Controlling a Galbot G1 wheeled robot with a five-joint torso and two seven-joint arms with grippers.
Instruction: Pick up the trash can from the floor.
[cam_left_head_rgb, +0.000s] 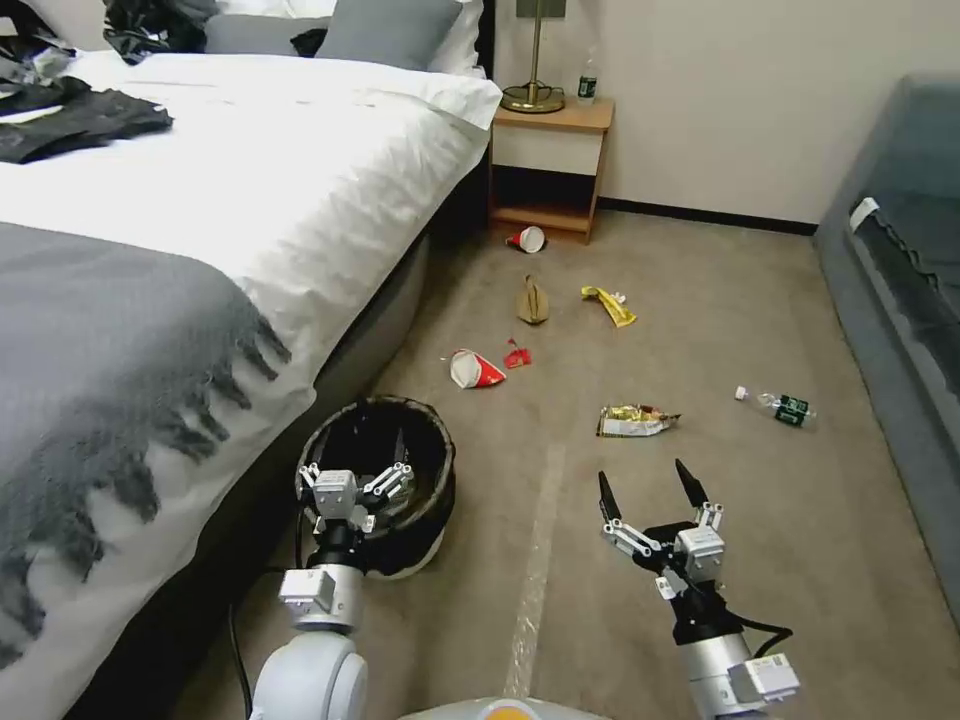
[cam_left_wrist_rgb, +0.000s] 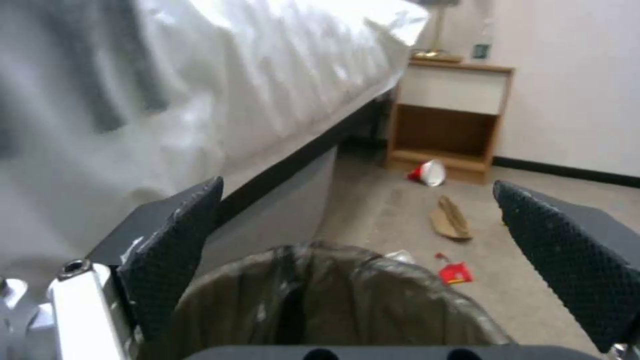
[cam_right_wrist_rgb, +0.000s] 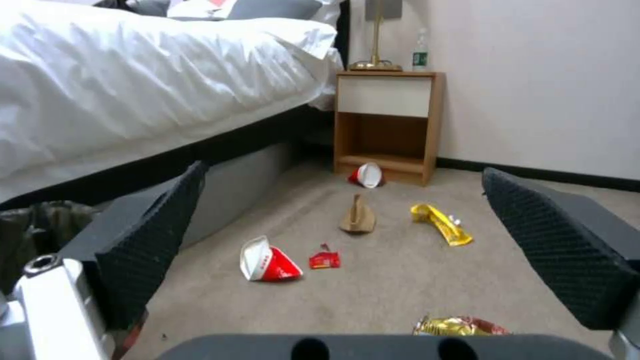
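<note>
The trash can (cam_left_head_rgb: 425, 470), a small round bin with a black liner over its rim and a white base, stands on the floor (cam_left_head_rgb: 700, 330) against the bed's side. My left gripper (cam_left_head_rgb: 355, 470) hangs open over the can's near rim. In the left wrist view the left gripper (cam_left_wrist_rgb: 360, 187) has its fingers spread wide, with the liner-covered rim of the can (cam_left_wrist_rgb: 333, 295) below and between them. My right gripper (cam_left_head_rgb: 648, 485) is open above bare carpet to the right of the can, holding nothing; the right wrist view shows it (cam_right_wrist_rgb: 345, 172) spread wide.
The bed (cam_left_head_rgb: 200, 250) runs along the left, a wooden nightstand (cam_left_head_rgb: 550, 165) stands at the back and a grey sofa (cam_left_head_rgb: 900, 280) lines the right. Two red cups (cam_left_head_rgb: 475, 370), a brown bag (cam_left_head_rgb: 532, 300), a yellow wrapper (cam_left_head_rgb: 608, 305), a snack bag (cam_left_head_rgb: 632, 420) and a bottle (cam_left_head_rgb: 785, 407) litter the carpet. A pale tape strip (cam_left_head_rgb: 535, 560) runs between the arms.
</note>
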